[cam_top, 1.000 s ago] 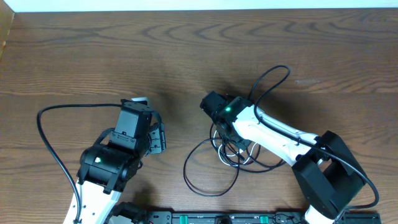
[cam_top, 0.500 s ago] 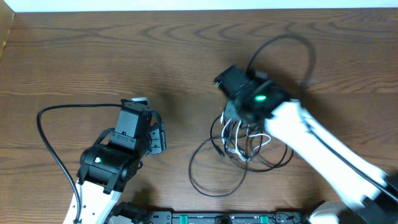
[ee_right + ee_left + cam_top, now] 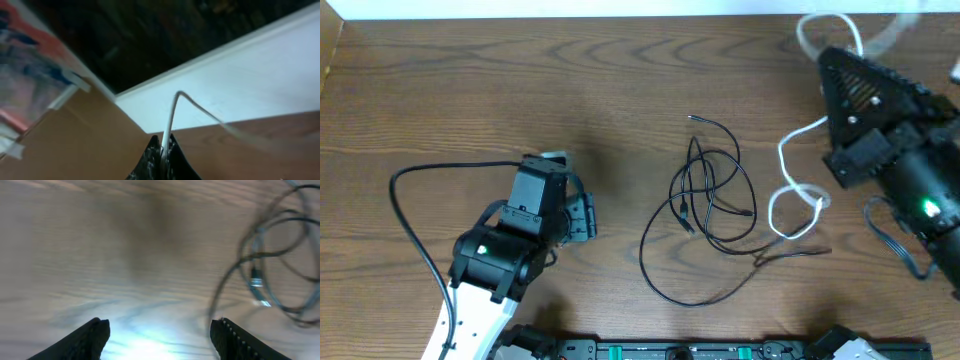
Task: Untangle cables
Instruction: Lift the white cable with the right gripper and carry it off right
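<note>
One white cable pinched in my right grip; black tangle on the table.
My right gripper [image 3: 162, 146] is raised at the far right of the table [image 3: 520, 90] and closed narrow on the single white cable [image 3: 783, 150], which loops down toward the wood. My left gripper [image 3: 160, 339] hangs wide and empty left of the black cables [image 3: 708, 192], a loose mid-table knot whose strands I cannot count.

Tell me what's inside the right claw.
The right claw is shut on the white cable, which runs up out of it. The clamped stretch itself is visible between its finger pads.
</note>
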Robot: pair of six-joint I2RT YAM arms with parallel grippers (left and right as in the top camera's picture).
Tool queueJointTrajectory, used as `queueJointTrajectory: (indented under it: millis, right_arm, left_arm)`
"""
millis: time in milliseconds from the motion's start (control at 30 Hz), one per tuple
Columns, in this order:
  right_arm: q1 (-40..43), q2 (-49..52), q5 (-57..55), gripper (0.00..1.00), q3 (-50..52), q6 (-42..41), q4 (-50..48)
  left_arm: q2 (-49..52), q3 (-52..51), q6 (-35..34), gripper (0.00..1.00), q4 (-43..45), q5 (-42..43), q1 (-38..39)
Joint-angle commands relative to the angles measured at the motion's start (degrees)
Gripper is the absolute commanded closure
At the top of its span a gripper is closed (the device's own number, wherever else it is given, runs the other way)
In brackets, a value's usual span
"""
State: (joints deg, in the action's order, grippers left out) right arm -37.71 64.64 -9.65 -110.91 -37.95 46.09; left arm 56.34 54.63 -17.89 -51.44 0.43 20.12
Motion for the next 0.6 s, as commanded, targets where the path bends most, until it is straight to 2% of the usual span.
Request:
queueJointTrajectory:
  millis: [0,100,267,367,500,567]
  right_arm:
    - [0.2,0.3,2.6,0.98,0.2,3.6,-1.8]
    - [0.2,0.2,2.8,0.98,0.2,3.8,-3.7]
    - [0.2,0.2,7.1,0.98,0.2,3.8,-7.6]
    - [0.3,0.2,6.2,0.98,0.2,9.4,-8.3]
    - [0.8,0.2,-5.4,0.98,0.2,18.6,-9.3]
    - [1.3,0.2,-10.6,0.98,0.2,20.0,-12.3]
  left_arm:
    - [2.0,0.4,3.8,0.29,2.3,12.5,0.0]
    - [3.7,0.4,7.8,0.3,4.0,20.0,0.7]
    - [8.1,0.4,21.5,0.29,7.4,37.5,4.8]
    - [10.4,0.4,25.3,0.29,7.9,38.4,7.9]
    - [13.0,0.4,26.5,0.29,8.1,38.4,11.7]
    - [13.7,0.4,26.5,0.29,8.8,38.3,13.0]
